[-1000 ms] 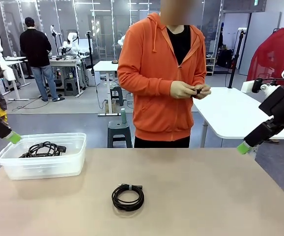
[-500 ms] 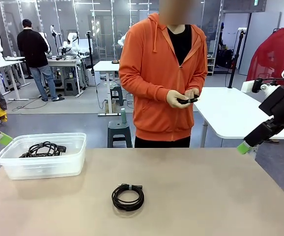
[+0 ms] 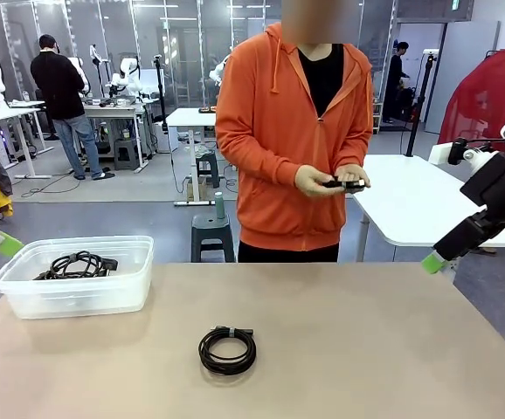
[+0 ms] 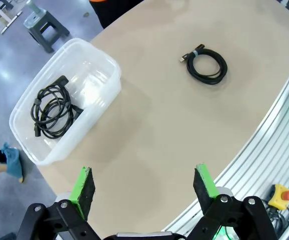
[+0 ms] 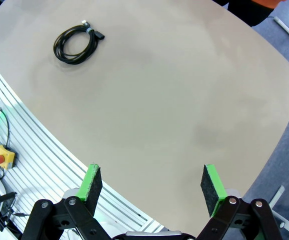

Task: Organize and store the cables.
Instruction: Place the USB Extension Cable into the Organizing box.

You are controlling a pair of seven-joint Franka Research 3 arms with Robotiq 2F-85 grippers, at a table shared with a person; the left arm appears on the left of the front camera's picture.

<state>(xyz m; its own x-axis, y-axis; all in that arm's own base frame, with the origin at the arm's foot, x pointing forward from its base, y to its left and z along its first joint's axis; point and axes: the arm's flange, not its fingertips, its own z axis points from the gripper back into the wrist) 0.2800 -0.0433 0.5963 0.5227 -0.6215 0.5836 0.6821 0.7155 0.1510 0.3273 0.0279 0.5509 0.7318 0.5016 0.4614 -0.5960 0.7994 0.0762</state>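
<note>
Coiled cable, black, wound into a neat round loop with a pale band and a plug at its far side, flat on the bare tan table. Placed left of the table's middle, towards the robot's edge, well apart from everything else. Second lot, a looser bundle of cables with plugs showing, down on the floor of the clear plastic bin at the table's far left corner.

Left gripper empty, jaws spread wide, green pads well apart, hanging high off the table's left side. Below it in the left wrist view: the bin with the bundle of cables inside, and the coiled cable farther off on the open tabletop. From the front, just one green fingertip at the picture's left edge, near the bin's far left corner and clear of its rim.

Right gripper likewise empty and wide open, held high off the table's right side, touching nothing; one green fingertip seen from the front. Far across the tabletop in the right wrist view, the coiled cable.

Person in an orange hoodie standing at the far side, both hands together at waist height around a small black item, too small to identify.
</note>
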